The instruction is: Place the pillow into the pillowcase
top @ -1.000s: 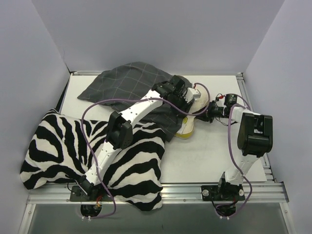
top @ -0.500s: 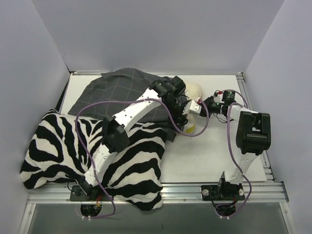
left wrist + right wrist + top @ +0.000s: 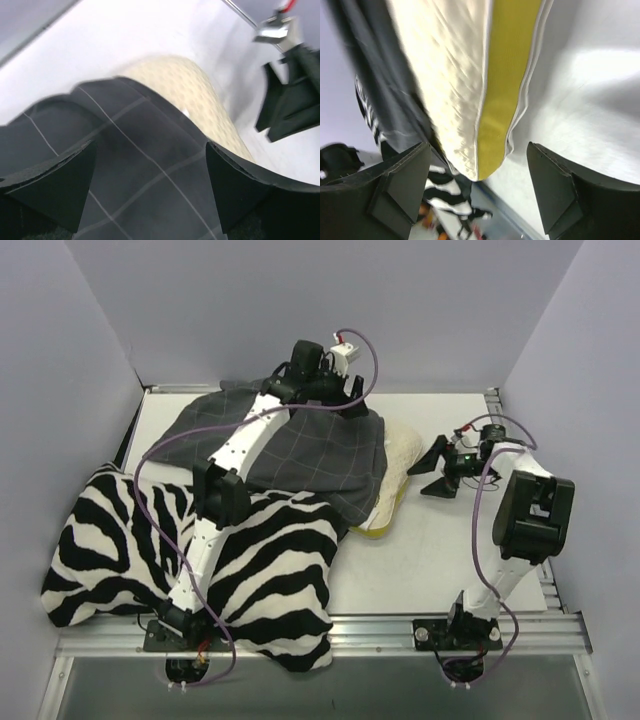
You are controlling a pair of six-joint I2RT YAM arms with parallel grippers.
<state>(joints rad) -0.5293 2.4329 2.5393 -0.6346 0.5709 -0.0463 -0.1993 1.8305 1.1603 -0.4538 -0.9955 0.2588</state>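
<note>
From the top view, the zebra cushion [image 3: 120, 540] lay at about 8 o'clock on the table [image 3: 440, 550], hanging over the near edge. Its 2 o'clock corner touched the pillowcase [image 3: 300, 450], which was spread toward 12 o'clock. The left gripper [image 3: 335, 400] hung over the case's far edge. In its wrist view the left gripper [image 3: 150, 145] had its jaws spread wide, with the checked fabric [image 3: 130, 165] below them and nothing pinched.

The pillow [image 3: 398, 452] stuck out at the case's 3 o'clock side, yellow edge toward 5 o'clock. Its 9 o'clock part was covered by grey cloth (whether inside the opening or merely under it could not be told).

Near the pillow, at its 3 o'clock, the right gripper [image 3: 432, 470] stood apart from it, jaws wide and empty. Its wrist view showed the pillow [image 3: 450, 75] lying between the pillowcase [image 3: 385, 90] and bare table [image 3: 590, 100].
</note>
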